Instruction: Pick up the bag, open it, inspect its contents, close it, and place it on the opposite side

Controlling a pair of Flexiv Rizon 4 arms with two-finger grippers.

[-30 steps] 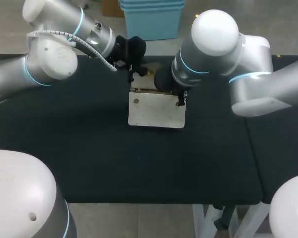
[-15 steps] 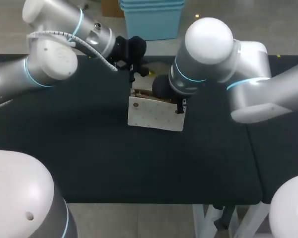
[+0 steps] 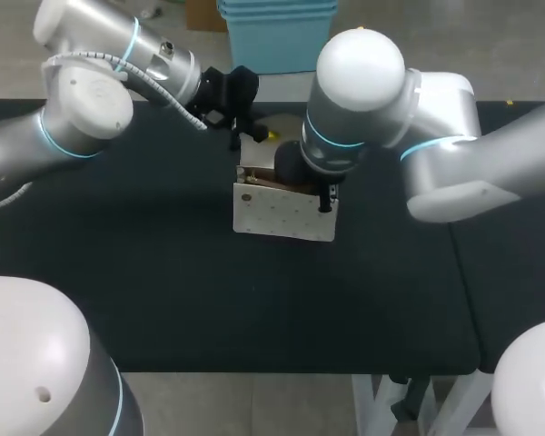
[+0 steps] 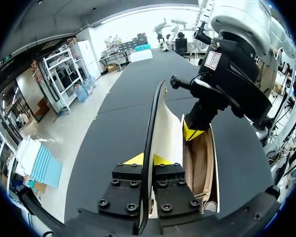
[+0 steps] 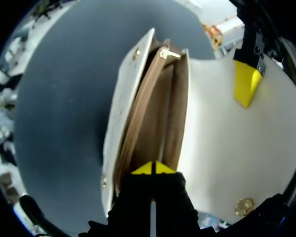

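Two grippers are at one white handbag, which stands at the far middle of the black table. The left gripper is pinched tight on the edge of the raised flap. The right gripper is shut on nothing inside the gaping tan interior.

The bag is cream-white outside with a pattern of fine small dots, tan-brown inside, and it has a gold stud and a black strap. The worktop is black. The left arm and right arm are silver-grey and white with light blue rings, and the left claw and right claw are black with yellow tips.
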